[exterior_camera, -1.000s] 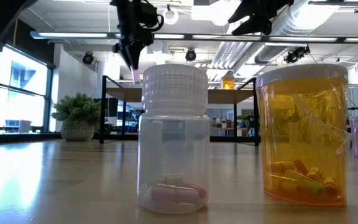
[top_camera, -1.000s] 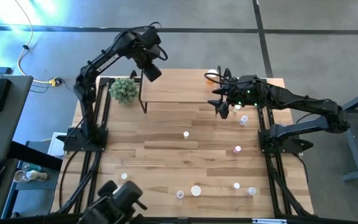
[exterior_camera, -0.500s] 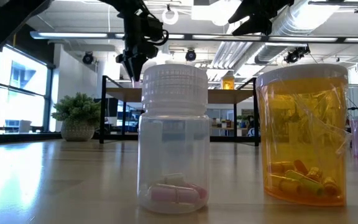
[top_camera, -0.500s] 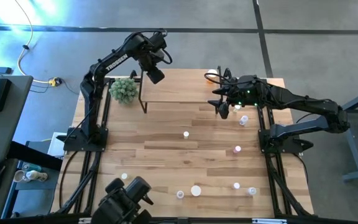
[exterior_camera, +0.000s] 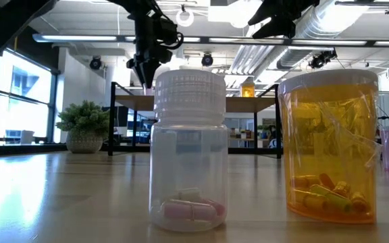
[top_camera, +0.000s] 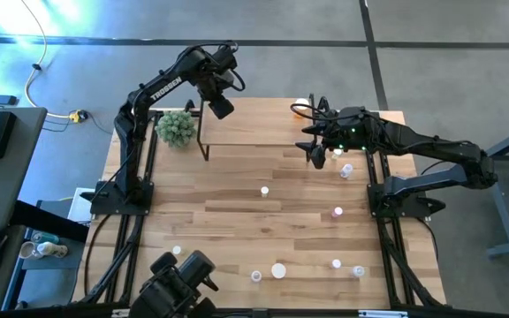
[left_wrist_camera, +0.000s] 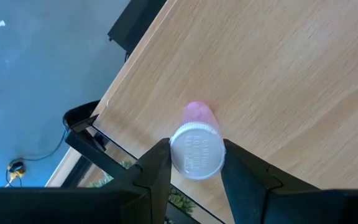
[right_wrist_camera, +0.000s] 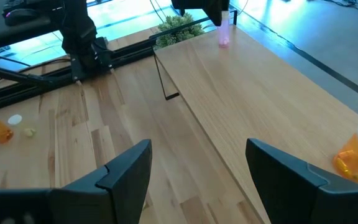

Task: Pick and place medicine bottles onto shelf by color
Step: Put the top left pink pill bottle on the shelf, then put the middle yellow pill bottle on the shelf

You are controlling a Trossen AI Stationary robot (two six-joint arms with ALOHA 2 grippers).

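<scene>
At the shelf's (top_camera: pixel 254 129) far left corner, the left gripper (left_wrist_camera: pixel 194 163) holds a pink bottle (left_wrist_camera: pixel 197 140) by its cap, base on the shelf top, while the right gripper (top_camera: pixel 315 152) hovers wide open off the shelf's right end.

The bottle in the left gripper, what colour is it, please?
Pink bottle with a white cap, clearest in the left wrist view.

Pink bottle (left_wrist_camera: pixel 197 144) upright on shelf (left_wrist_camera: pixel 278 74)
</scene>
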